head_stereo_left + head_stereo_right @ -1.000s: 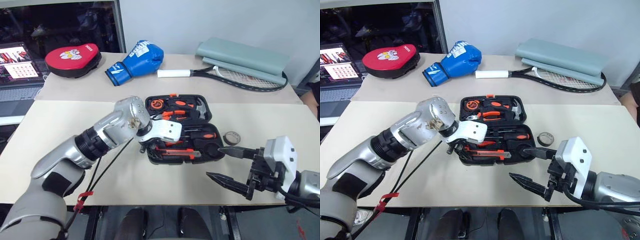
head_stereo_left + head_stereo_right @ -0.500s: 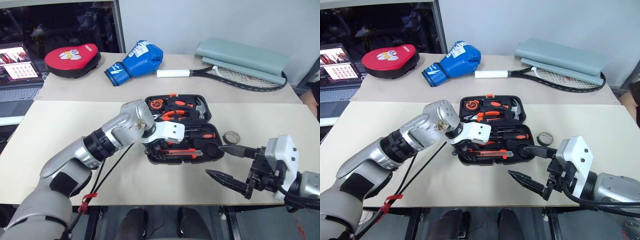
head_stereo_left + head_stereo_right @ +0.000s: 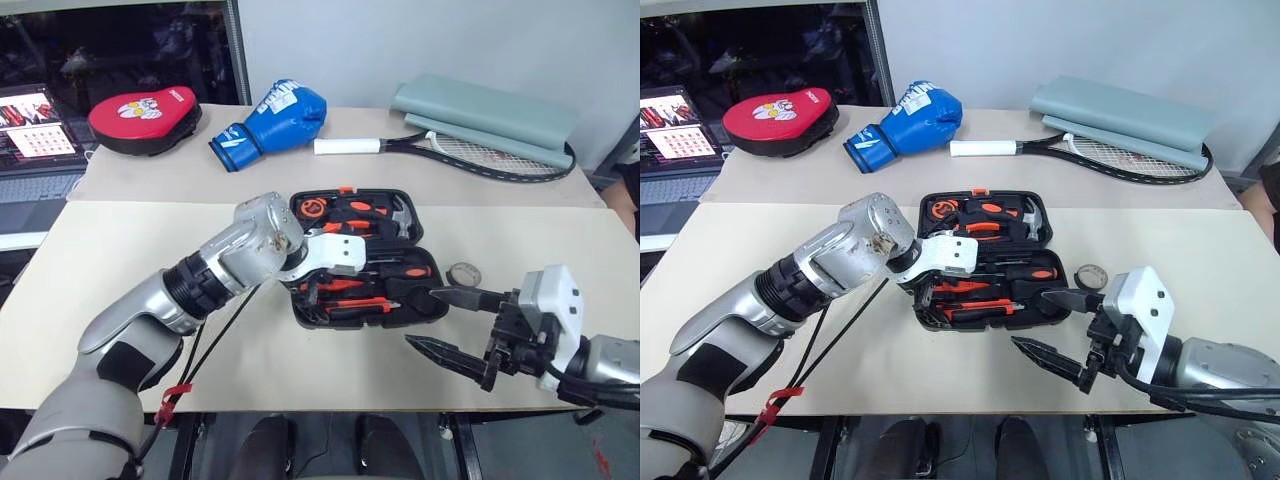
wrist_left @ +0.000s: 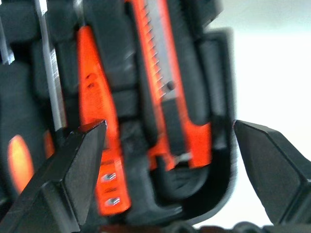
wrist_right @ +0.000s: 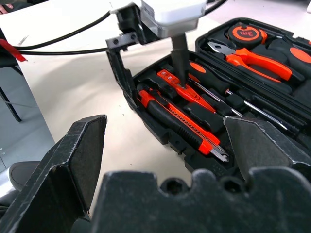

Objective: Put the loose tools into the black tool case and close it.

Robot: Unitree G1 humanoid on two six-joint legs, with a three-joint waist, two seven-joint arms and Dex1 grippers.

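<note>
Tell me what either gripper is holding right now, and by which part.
Nothing. The left gripper is open over the utility knife in the black tool case; the right gripper hangs open and empty.

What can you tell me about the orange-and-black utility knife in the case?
The utility knife is a long, slim tool with an orange, plastic-looking body, black side grip and a silvery metal tip. It lies flat in a shaped recess along the front edge of the open black tool case. The left pincer hangs open just above the neighbouring tools; nothing grips the knife.
</note>
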